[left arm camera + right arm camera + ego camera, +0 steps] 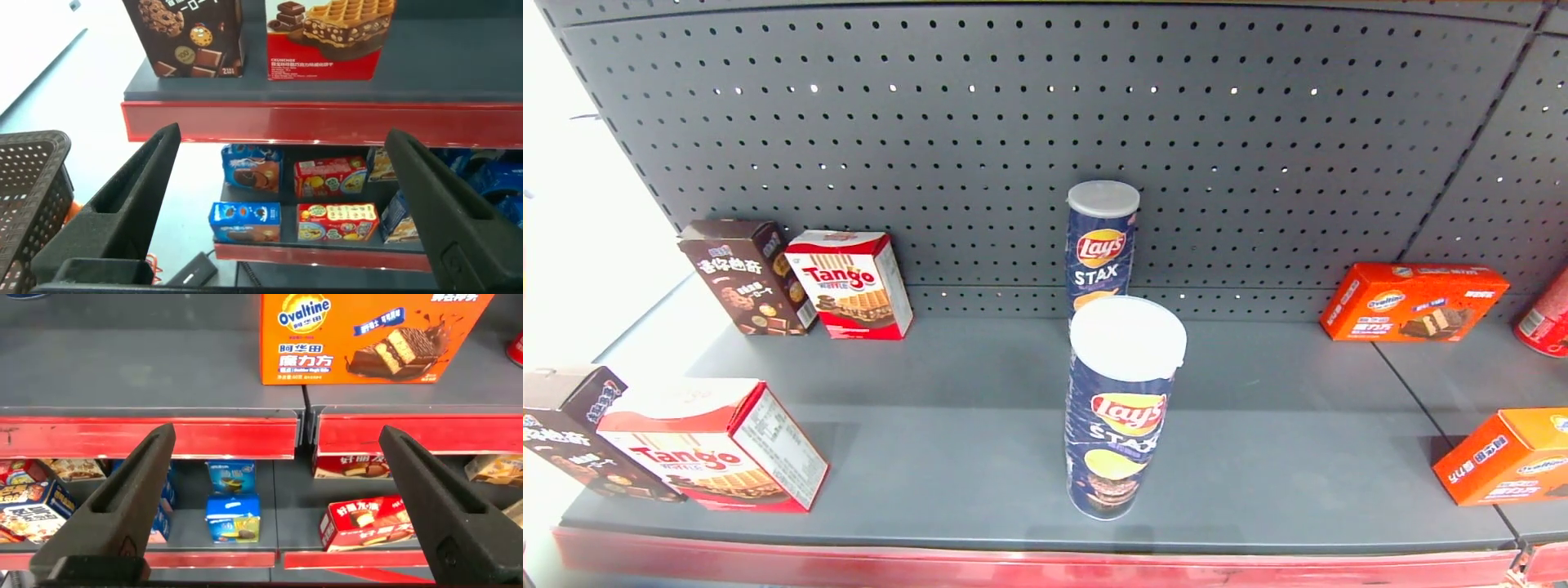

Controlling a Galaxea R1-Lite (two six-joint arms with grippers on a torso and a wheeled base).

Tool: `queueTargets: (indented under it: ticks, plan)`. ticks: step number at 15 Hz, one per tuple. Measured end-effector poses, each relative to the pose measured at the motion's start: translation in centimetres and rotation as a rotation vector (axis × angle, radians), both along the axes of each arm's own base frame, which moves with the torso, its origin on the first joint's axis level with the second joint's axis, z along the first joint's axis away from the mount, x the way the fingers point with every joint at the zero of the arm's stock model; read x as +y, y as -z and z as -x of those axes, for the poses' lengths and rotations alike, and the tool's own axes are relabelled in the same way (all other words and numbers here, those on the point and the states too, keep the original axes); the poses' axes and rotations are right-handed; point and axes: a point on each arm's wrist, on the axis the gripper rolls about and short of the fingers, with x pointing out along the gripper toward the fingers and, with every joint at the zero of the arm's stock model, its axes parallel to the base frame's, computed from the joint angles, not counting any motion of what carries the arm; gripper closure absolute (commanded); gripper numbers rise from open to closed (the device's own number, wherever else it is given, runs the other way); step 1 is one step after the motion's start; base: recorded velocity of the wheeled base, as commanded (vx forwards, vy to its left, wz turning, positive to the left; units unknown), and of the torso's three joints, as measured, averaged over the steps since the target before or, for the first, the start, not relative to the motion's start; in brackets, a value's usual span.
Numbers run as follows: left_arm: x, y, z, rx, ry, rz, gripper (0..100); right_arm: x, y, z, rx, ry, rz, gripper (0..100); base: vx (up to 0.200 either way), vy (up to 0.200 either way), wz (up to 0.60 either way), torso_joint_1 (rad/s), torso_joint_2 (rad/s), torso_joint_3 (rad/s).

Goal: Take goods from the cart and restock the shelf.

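Two cylindrical chip cans (1123, 408) upright on matte grey shelf (1298, 457).

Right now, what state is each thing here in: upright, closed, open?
front chip can, upright, lid on
rear chip can, upright, lid on
front red wafer box, upright, closed
rear red wafer box, upright, closed
rear orange box, closed
left gripper, open, empty
right gripper, open, empty

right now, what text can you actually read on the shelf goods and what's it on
"Lay's STAX": front can, rear can
"Tango": front wafer box, rear wafer box
"Ovaltine": orange box
Fine print on brown cookie box and lower-shelf packs: too small to read.
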Motion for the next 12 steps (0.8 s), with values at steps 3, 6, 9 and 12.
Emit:
queueTargets:
  ticks: [3,6,9,12]
  plan:
    - [-0.12,0.0,0.01,-0.001,0.052,0.008,0,0.0,0.0,0.0,0.0,0.001,0.0,0,0.0,0.0,0.0,0.0,0.0,0.0]
    - [-0.13,0.0,0.01,-0.002,0.06,0.006,0,0.03,0.0,0.0,0.0,-0.012,0.002,0,0.0,0.0,0.0,0.0,0.0,0.0]
    - [-0.14,0.0,0.01,-0.002,0.064,0.003,0,0.04,0.0,0.0,0.0,-0.013,0.001,0,-0.067,0.0,0.0,0.002,0.0,0.001]
    - [-0.14,0.0,0.01,-0.002,0.064,0.005,0,0.04,0.0,0.0,0.0,-0.014,0.001,0,0.0,0.0,0.0,0.0,0.0,0.0]
